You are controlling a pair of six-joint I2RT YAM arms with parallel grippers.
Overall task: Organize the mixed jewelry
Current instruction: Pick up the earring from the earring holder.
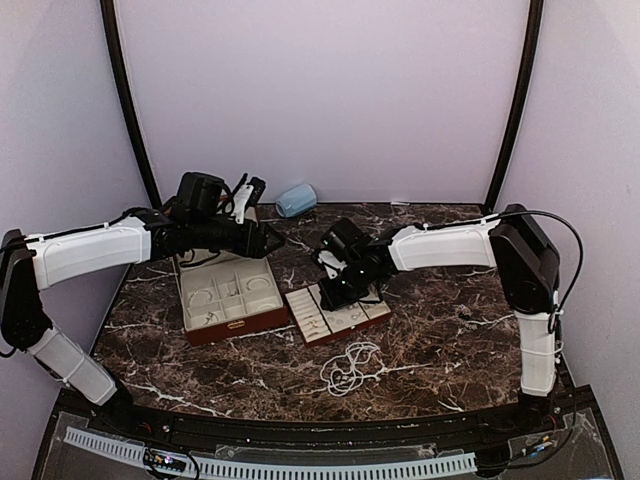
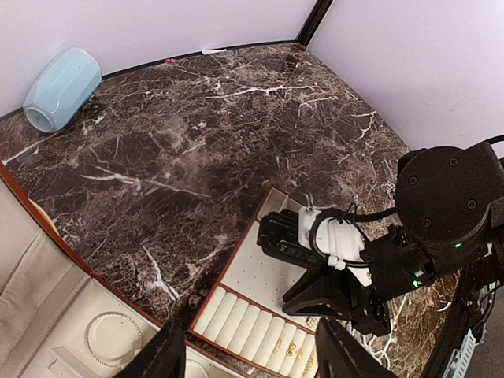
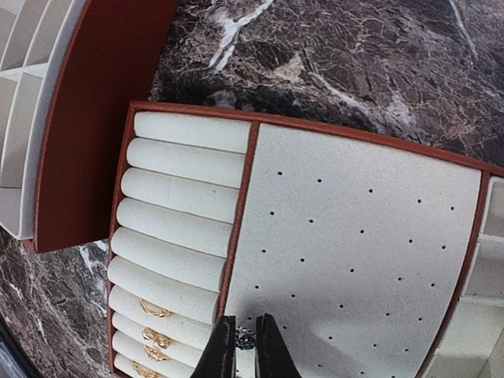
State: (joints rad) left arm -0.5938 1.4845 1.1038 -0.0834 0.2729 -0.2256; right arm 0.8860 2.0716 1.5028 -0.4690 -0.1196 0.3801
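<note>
A white bead strand lies looped on the marble in front of the flat tray. My right gripper hangs low over the tray's dotted cream pad, shut on a small dark sparkly earring. Gold rings sit in the ring rolls to its left. My left gripper is open with nothing between its fingers, held above the gap between the open case and the tray. A thin bangle lies in a compartment of the case.
A pale blue rounded object lies on its side by the back wall. The reddish-brown case's raised lid stands at the left. The right arm's wrist reaches over the tray from the right.
</note>
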